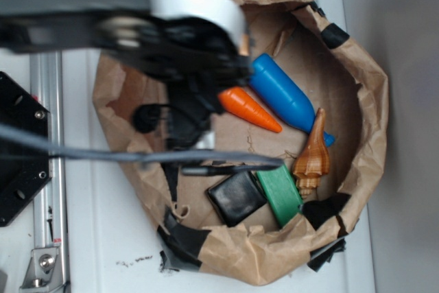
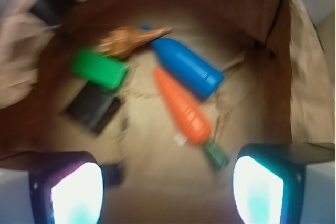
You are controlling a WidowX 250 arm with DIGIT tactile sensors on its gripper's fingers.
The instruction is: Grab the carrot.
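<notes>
The orange carrot [image 1: 250, 109] lies on the floor of a brown paper bag basket [image 1: 367, 87], beside the blue bottle-shaped toy [image 1: 282, 92]. In the wrist view the carrot [image 2: 181, 106] lies diagonally with its dark green stem cap [image 2: 216, 154] nearest the gripper. My gripper [image 2: 167, 190] is open and empty, hovering above the basket floor just short of the stem end. In the exterior view the gripper [image 1: 184, 125] sits left of the carrot, its tips partly hidden by the arm.
A brown spiral seashell [image 1: 313, 156], a green block [image 1: 280, 193] and a black block [image 1: 236, 197] lie in the basket near its front wall. They also show in the wrist view: shell [image 2: 128, 40], green block [image 2: 100, 69], black block [image 2: 93, 107].
</notes>
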